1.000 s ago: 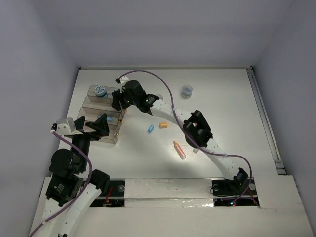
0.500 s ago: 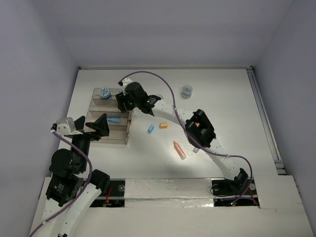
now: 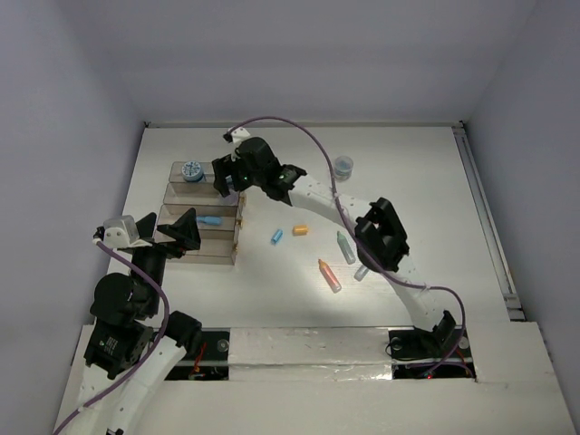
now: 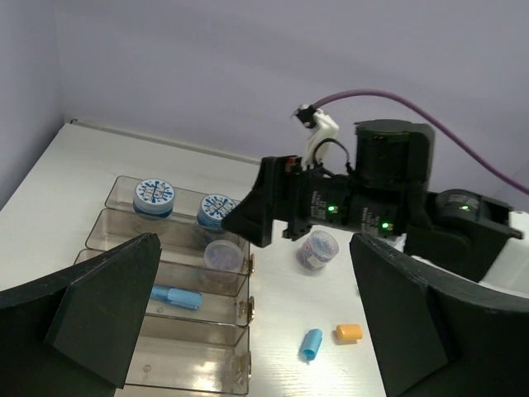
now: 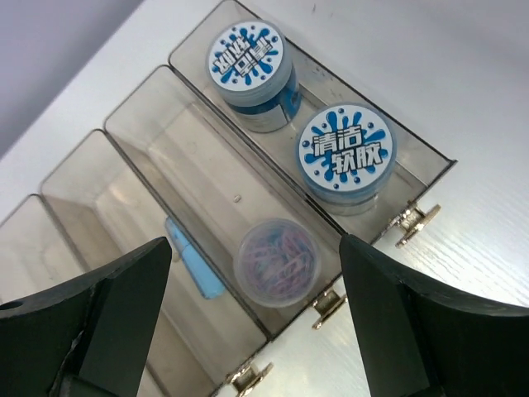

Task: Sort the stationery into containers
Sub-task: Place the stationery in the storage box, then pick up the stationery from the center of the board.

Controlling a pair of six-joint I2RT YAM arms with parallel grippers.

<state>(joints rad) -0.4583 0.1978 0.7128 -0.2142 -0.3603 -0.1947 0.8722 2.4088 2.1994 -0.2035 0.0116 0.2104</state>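
The containers are a stepped block of brown-tinted trays at the left. The top tray holds two blue-topped jars. The second tray holds a clear jar of paper clips, and the third a blue pen. My right gripper is open and empty, hovering above the clip jar; in the top view it is over the trays' far right end. My left gripper is open and empty, just near of the trays.
On the table to the right of the trays lie a blue cap, an orange cap, a green marker, a pink-orange marker and a clear jar further back. The right arm's links span above these.
The tray block shifted a little to the right a second ago. My right gripper has since drawn up and back from the trays, and the arm's move uncovered the green marker. The left arm is still.
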